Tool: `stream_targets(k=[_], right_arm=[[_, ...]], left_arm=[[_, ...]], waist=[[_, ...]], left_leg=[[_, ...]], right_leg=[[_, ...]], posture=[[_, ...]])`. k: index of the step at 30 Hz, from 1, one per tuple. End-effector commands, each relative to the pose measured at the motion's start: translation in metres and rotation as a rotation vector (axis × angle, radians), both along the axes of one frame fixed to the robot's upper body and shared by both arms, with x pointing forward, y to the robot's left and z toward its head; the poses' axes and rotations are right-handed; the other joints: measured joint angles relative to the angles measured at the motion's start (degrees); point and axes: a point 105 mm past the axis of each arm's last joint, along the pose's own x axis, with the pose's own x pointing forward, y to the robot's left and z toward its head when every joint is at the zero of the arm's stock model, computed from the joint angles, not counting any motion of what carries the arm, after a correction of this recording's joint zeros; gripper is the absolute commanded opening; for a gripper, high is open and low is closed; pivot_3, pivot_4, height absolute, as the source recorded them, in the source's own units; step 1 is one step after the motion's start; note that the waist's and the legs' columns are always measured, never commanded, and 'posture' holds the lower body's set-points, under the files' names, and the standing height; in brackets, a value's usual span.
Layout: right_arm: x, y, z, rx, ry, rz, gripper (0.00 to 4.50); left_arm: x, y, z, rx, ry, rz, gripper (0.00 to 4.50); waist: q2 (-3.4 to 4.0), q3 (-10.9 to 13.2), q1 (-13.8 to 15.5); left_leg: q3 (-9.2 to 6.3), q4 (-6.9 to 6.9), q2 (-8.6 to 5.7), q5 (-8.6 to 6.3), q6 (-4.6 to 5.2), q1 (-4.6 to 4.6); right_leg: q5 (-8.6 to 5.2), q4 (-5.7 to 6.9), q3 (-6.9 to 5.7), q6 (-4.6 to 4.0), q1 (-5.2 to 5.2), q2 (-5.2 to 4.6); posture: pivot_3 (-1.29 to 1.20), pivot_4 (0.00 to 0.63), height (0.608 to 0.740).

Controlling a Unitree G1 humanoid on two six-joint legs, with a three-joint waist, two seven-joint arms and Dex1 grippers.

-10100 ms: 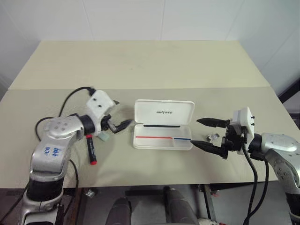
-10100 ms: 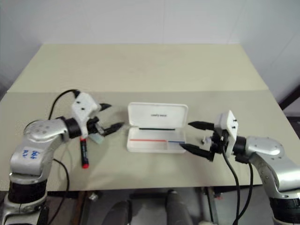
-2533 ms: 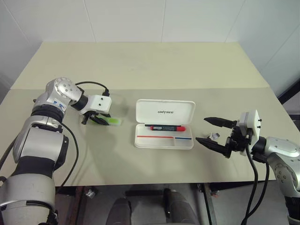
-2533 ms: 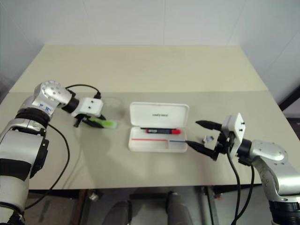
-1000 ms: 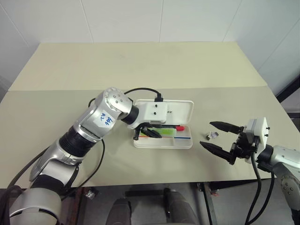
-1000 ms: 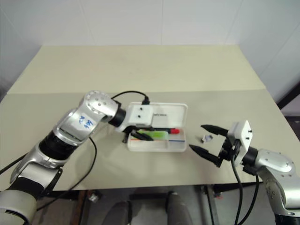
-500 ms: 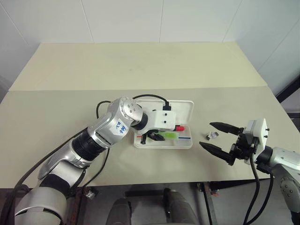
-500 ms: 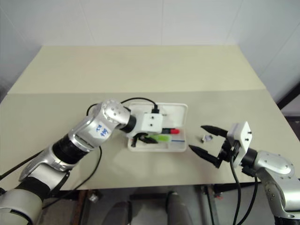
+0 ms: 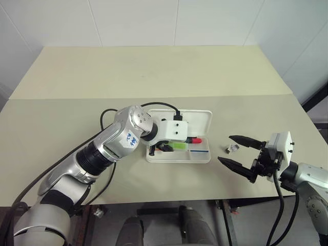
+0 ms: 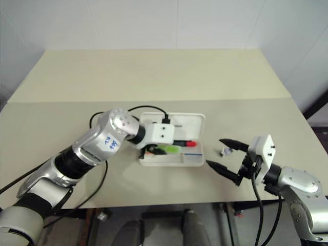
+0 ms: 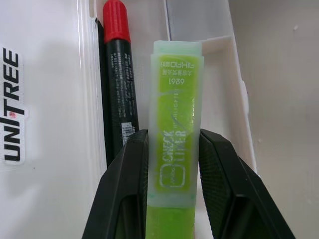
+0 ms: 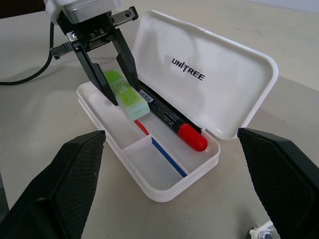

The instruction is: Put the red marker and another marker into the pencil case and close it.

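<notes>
The white pencil case [image 9: 203,158] lies open at the table's middle, lid [image 12: 209,84] raised. The red marker [image 12: 172,122] rests inside along the hinge side, red cap [image 11: 115,21] away from my left gripper. My left gripper [image 12: 124,93] is shut on the light-green highlighter [image 11: 177,134], the other marker. It holds the highlighter tilted down into the case's long compartment, beside and parallel to the red marker. My right gripper [image 9: 225,148] stands open to the right of the case, level with the table, nothing between its fingers.
A small crumpled pale scrap [image 9: 232,148] lies on the table between the case and my right gripper. A black cable [image 9: 154,106] loops from my left wrist over the table behind the case. The tray's small end compartment [image 12: 149,164] holds nothing.
The red marker went from the table's left into the case. My left gripper then carried the highlighter from the left over the case and has tilted it down into the tray. Right gripper still open, moved slightly away from the case.
</notes>
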Motion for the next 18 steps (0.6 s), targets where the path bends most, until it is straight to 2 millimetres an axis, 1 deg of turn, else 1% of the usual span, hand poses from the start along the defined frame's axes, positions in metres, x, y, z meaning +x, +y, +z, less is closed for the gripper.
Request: stream_targets(k=[1,4,11,18], right_arm=[[-0.003,0.002,0.014,0.007,-0.061,0.032,4.50],[-0.004,0.002,0.012,-0.007,-0.056,0.050,4.50],[-0.002,0.000,0.010,-0.016,-0.052,0.050,4.50],[-0.001,0.000,0.009,-0.019,-0.049,0.043,4.50]], left_arm=[[-0.009,-0.003,0.007,-0.011,0.006,-0.018,1.10],[-0.016,-0.004,0.008,-0.017,0.032,-0.017,1.10],[-0.024,-0.004,0.009,-0.013,0.073,-0.003,1.10],[-0.020,-0.003,0.006,-0.002,0.073,0.032,1.10]], waist=[[0.00,0.0,0.0],[0.00,0.0,0.0],[0.00,0.0,0.0],[0.00,0.0,-0.1]], left_leg=[[0.00,0.01,0.00,0.00,0.00,0.00],[0.00,0.01,0.00,0.00,0.00,0.00],[0.00,0.02,0.00,0.00,0.00,0.01],[0.00,0.05,0.00,0.00,0.00,0.00]], right_leg=[[0.00,0.00,0.00,0.00,0.00,0.00],[0.00,0.00,0.00,0.00,0.00,0.00],[0.00,0.01,0.00,0.00,0.00,0.00],[0.01,0.01,0.00,-0.01,0.00,0.00]], posture=[[0.00,0.150,0.740],[0.00,0.150,0.740],[0.00,0.150,0.740],[0.00,0.150,0.740]])
